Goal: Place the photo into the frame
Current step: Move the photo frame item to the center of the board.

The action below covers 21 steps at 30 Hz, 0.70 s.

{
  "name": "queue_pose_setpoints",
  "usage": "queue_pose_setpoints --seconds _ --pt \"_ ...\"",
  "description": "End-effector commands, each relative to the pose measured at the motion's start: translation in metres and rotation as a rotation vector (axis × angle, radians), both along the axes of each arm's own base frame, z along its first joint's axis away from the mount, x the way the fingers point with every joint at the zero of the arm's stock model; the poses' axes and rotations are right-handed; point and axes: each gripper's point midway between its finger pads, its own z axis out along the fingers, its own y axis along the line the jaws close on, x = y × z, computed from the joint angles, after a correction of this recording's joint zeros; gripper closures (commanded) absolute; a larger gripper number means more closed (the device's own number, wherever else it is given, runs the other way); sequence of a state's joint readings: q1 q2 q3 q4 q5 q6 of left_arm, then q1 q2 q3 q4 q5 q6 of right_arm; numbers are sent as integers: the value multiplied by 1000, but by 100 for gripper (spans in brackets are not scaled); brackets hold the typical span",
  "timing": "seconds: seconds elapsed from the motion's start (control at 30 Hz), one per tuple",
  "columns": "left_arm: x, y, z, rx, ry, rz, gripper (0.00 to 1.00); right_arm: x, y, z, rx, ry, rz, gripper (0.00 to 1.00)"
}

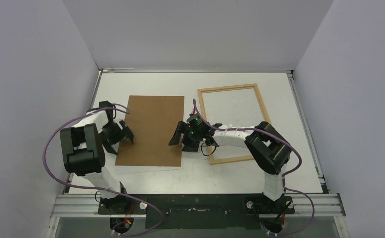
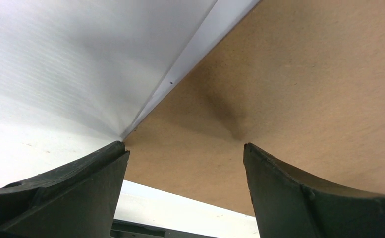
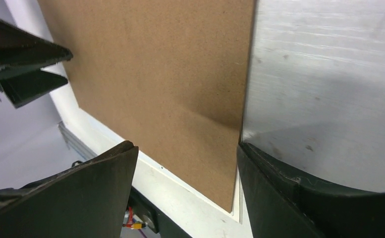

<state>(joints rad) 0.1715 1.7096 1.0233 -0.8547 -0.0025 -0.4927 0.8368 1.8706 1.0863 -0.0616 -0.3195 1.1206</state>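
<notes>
Insertion has not started: the frame (image 1: 227, 88) lies empty at right, the backing panel (image 1: 153, 124) beside it covers the photo (image 1: 145, 169) except a white near margin, and the left gripper (image 1: 122, 141) and right gripper (image 1: 180, 141) flank the panel, jaws wide, empty.

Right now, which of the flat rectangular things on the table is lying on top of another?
The brown panel, left of centre: it covers the white photo, whose edge peeks out beneath. The wooden frame lies apart.

One frame (image 1: 227, 88), one photo (image 1: 145, 168), one brown panel (image 1: 153, 129) — left hand (image 1: 121, 143), right hand (image 1: 179, 143): two.
</notes>
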Motion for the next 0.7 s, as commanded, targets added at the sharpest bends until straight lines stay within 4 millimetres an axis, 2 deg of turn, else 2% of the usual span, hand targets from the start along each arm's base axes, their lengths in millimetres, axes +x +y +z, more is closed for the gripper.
queue_pose_setpoints --seconds 0.0,0.17,0.33,0.47,0.67 --pt "35 16 17 30 -91 11 14 10 33 23 159 -48 37 25" --pt "51 27 27 82 -119 -5 13 12 43 20 204 -39 45 25" --pt "49 24 35 98 -139 -29 12 18 54 27 298 -54 36 25" --pt "44 24 39 113 -162 -29 12 19 55 17 279 -47 36 25" --pt "42 40 47 192 -150 -18 11 23 48 -4 147 -69 69 25"
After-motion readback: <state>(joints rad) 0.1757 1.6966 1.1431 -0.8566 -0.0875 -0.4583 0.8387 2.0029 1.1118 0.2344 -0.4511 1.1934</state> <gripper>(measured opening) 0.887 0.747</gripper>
